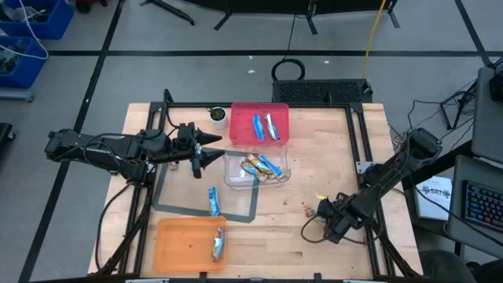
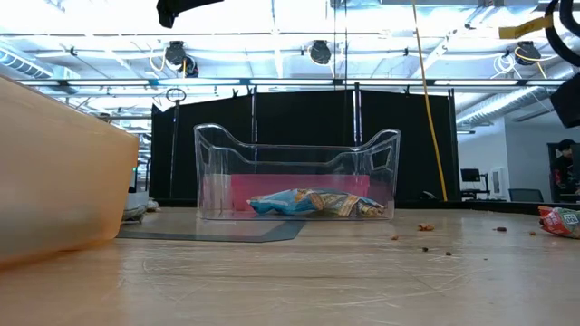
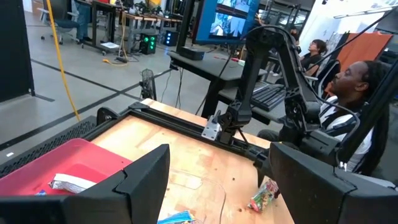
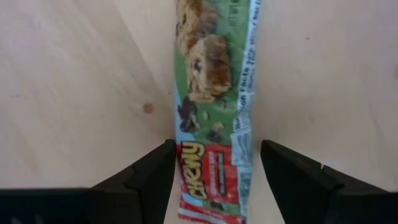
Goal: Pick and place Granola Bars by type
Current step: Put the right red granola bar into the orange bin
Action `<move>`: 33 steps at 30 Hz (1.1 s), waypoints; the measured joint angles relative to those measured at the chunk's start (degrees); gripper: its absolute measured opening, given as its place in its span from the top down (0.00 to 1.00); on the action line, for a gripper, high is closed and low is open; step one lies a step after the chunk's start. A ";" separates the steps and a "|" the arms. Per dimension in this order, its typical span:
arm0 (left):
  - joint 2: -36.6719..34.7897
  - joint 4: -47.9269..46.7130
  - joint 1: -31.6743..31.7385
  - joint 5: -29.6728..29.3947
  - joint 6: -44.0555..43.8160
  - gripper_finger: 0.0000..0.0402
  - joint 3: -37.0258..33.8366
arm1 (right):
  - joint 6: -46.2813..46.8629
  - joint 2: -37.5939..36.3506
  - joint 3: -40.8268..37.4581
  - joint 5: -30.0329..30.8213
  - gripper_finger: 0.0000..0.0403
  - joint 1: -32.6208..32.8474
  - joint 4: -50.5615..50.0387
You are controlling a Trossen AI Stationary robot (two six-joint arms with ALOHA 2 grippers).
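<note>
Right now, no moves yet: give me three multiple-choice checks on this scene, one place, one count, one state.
1. Where does the green bar at the right claw lie?
A. in the red tray
B. on the bare table
C. in the clear bin

2. How many bars lie in the red tray?
A. none
B. two
C. five

3. What is the right claw's state?
A. open, one finger on each side of the bar
B. shut on the bar, lifted
C. shut, empty

Answers:
1 B: the right wrist view shows wood of the table all around the bar.
2 B: the high view shows two blue bars side by side.
3 A: the fingers stand apart and the bar lies flat between them.

The left claw hangs open by the clear bin.
</note>
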 joint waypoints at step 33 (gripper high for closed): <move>0.00 0.09 0.02 1.30 0.61 0.31 0.00 | -1.90 -9.91 2.86 5.70 0.99 -1.33 -1.19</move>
